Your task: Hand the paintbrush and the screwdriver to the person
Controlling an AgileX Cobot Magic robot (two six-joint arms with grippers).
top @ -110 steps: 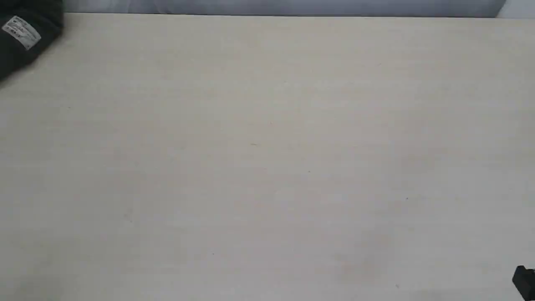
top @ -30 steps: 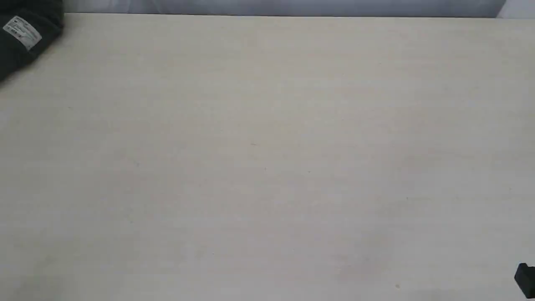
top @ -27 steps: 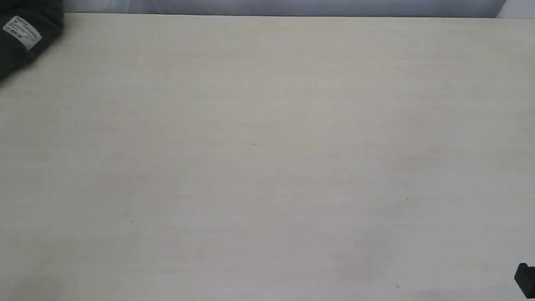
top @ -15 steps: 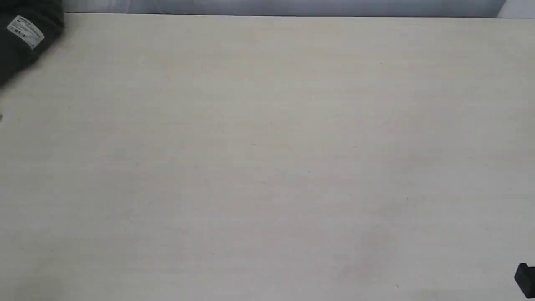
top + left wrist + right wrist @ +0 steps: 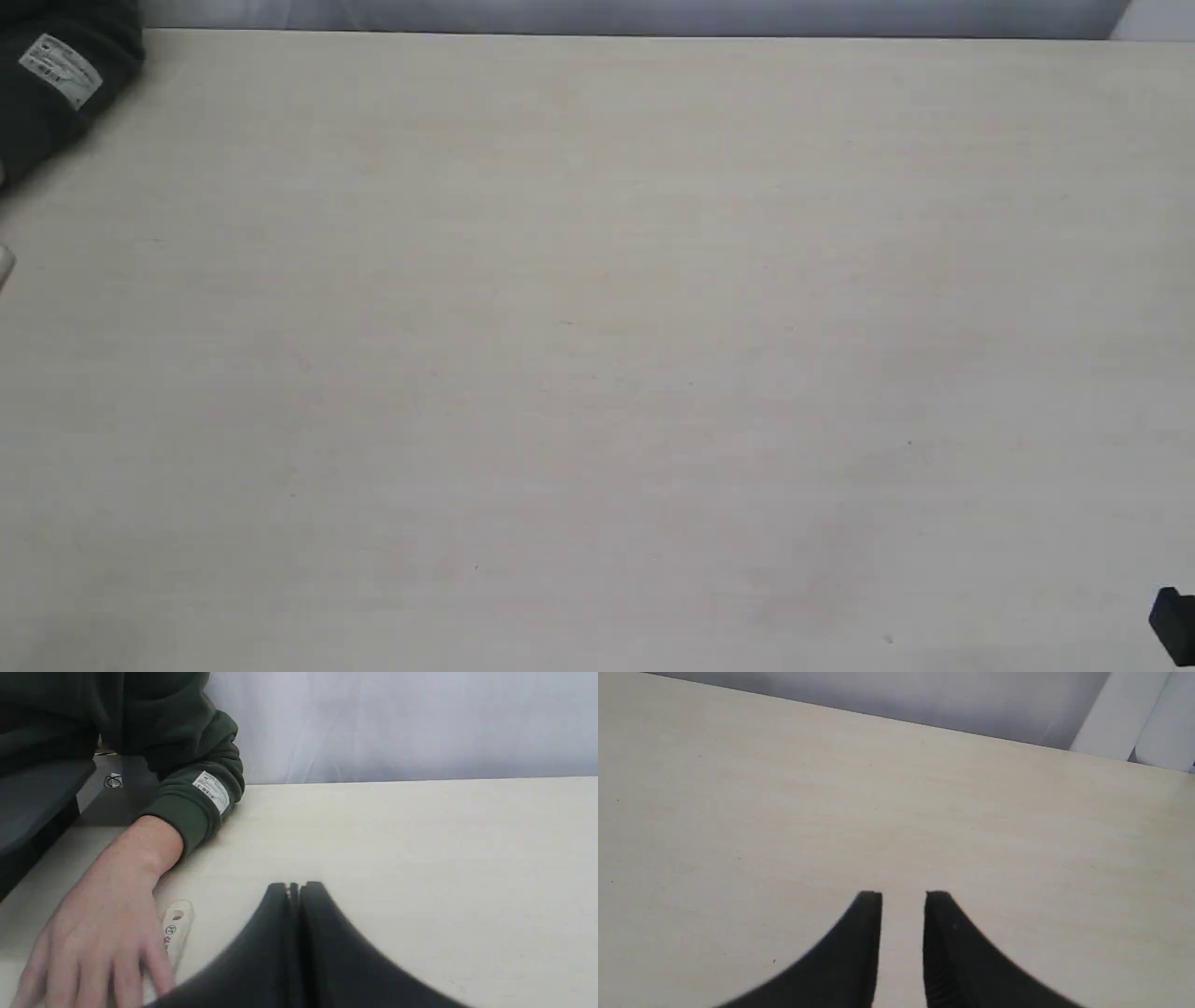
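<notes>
**Paintbrush handle under the person's hand; both sets of jaws hold nothing**

In the left wrist view we find the paintbrush (image 5: 177, 921) at the lower left of the frame. Only the rounded end of its light wooden handle shows, with the hole and some printed marks, lying on the worktop (image 5: 420, 858). The rest is hidden under the person's hand (image 5: 100, 933), which lies palm down over it with the fingers pointing toward the lower edge. We cannot tell whether the hand grips the brush or only rests on it. Where the screwdriver lies we cannot tell.

The wrist runs up into a dark green sleeve (image 5: 187, 807) in the upper left of that frame, with a white label (image 5: 211, 791) on the cuff. In the exterior view the same sleeve (image 5: 56, 121) and label (image 5: 61, 70) sit in the upper left corner.

The left jaws stand at the lower centre of the left wrist view, near the handle end but apart from it. They are pressed together, tips meeting, with nothing between them. In the right wrist view the right jaws, also at the lower centre, stand a little apart. Worktop shows through the narrow gap, and they pinch nothing. A pale grey backdrop (image 5: 397, 723) rises behind the worktop.
</notes>
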